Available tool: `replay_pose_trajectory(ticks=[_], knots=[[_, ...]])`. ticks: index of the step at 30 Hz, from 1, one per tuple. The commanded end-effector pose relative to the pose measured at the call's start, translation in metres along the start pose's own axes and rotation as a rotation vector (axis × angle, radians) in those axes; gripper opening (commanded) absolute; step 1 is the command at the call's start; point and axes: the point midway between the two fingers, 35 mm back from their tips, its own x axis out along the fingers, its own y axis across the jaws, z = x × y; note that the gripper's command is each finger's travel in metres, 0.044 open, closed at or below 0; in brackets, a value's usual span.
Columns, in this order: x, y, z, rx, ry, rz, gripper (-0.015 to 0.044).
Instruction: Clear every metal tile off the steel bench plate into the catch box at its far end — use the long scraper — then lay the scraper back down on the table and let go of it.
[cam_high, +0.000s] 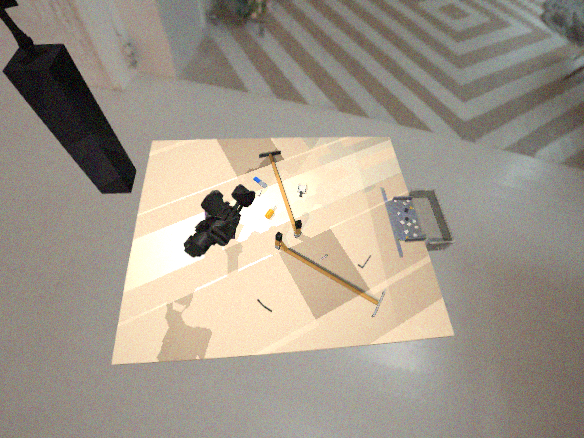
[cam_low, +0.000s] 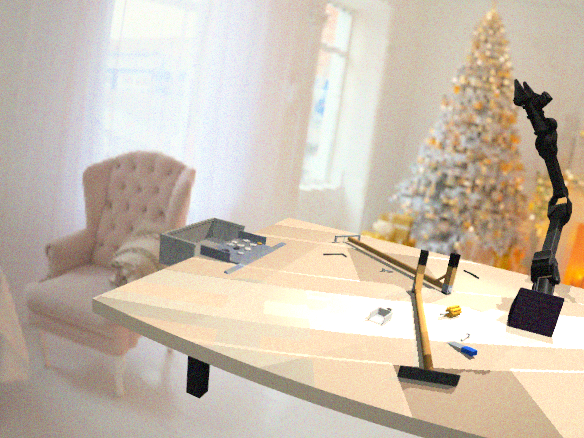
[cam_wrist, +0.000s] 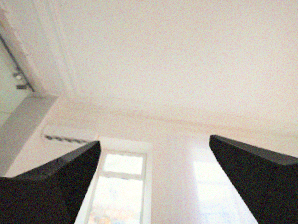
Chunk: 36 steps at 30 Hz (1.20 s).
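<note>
Hand (cam_high: 229, 197) (cam_low: 521, 86) (cam_wrist: 155, 140) open, nothing in it, high over the bench (cam_high: 165, 330) (cam_low: 165, 330). Wrist view: wall, window and ceiling between the spread fingers, no tool.

Tiles (cam_high: 407, 224) (cam_low: 245, 242) scattered on the plate (cam_high: 396, 215) (cam_low: 247, 257), box (cam_high: 440, 212) (cam_low: 172, 250) at its far end. Likely long scraper (cam_high: 327, 271) (cam_low: 385, 258), the one with the thin pale head, lies on the bench, handle end towards the arm. Step in hand looks like going for it; sweeping not begun.

Risks: wrong tool picked, since the black-headed one (cam_high: 283, 192) (cam_low: 422, 320) is alike and its grip end sits close by. Hand could knock that one while reaching in between. Off-centre grip on a long handle would let the head swing or droop. Head set down crooked could snag on the strip (cam_high: 392, 222) (cam_low: 255, 258) across the plate's near end, or leave tiles along the sides. Too hard a push might shift plate or box, or flick tiles out.

Hard to see: tiles too small to count, pale ones run together. Box floor partly hidden by its wall in the exterior view; can't tell there if any tile is inside. Arm's base covered by the arm in the top view; finger shapes there are a dark clump. Wrist view misses bench and tools completely.
</note>
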Motion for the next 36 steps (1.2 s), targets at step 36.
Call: replay_pose_trajectory(ticks=[36], knots=[[-0.074, -0.188, 0.011, -0.461, 0.042, -0.529, 0.044]])
